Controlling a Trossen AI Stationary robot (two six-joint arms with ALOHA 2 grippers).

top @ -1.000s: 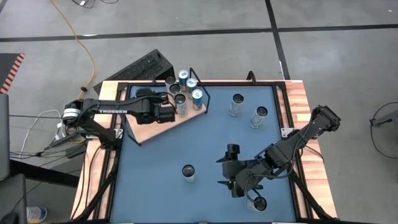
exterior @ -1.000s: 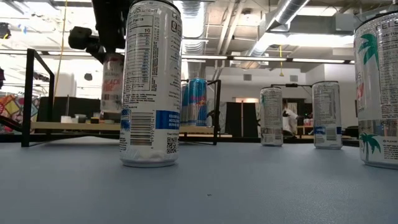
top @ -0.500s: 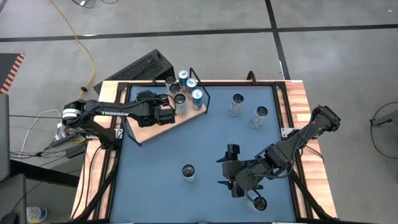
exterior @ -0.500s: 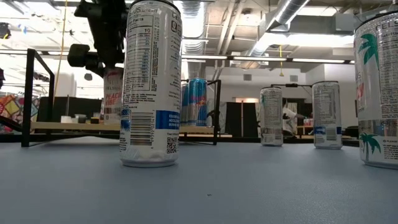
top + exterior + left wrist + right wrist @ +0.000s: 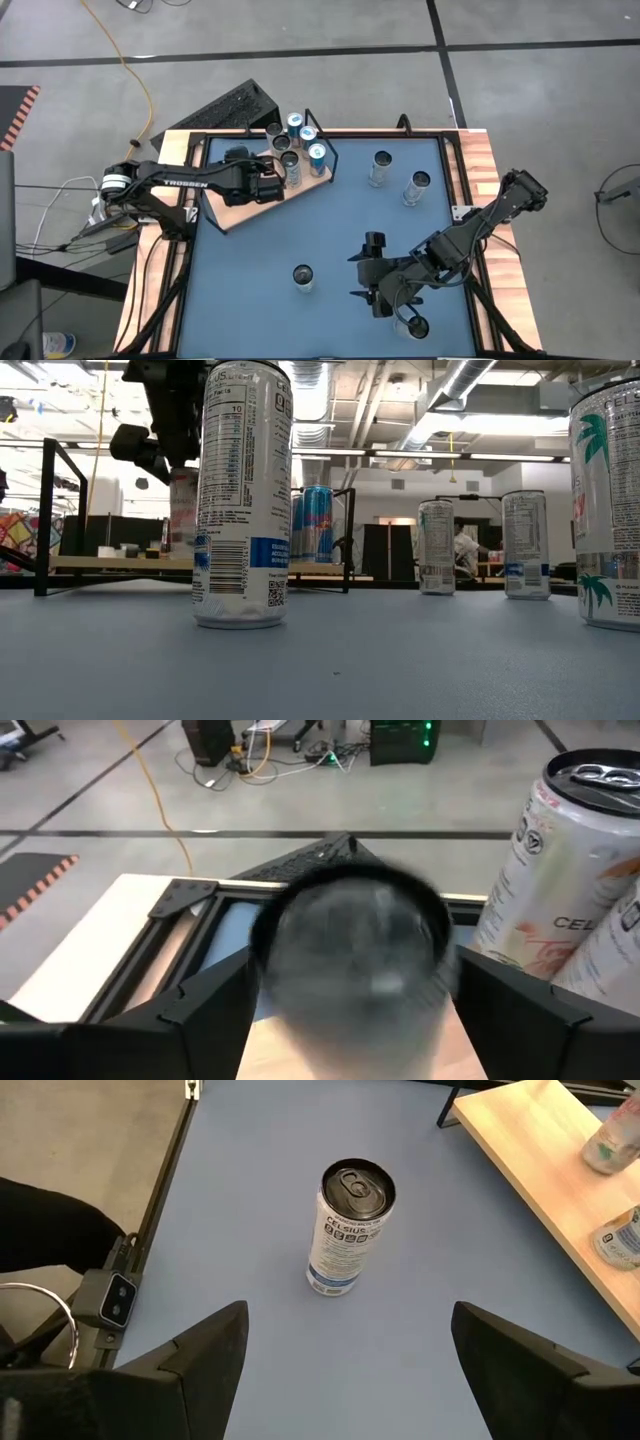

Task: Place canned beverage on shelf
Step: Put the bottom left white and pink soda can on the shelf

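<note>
Where the shelf (image 5: pixel 240 200) sits at the table's far-left corner, seven cans stand on its board, the nearest can (image 5: pixel 350 960) directly between the left gripper (image 5: pixel 272 184) fingers; whether they grip it cannot be told. Off the shelf, the right gripper (image 5: pixel 340 1370), jaws spread and empty, faces a lone can (image 5: pixel 350 1228).
</note>
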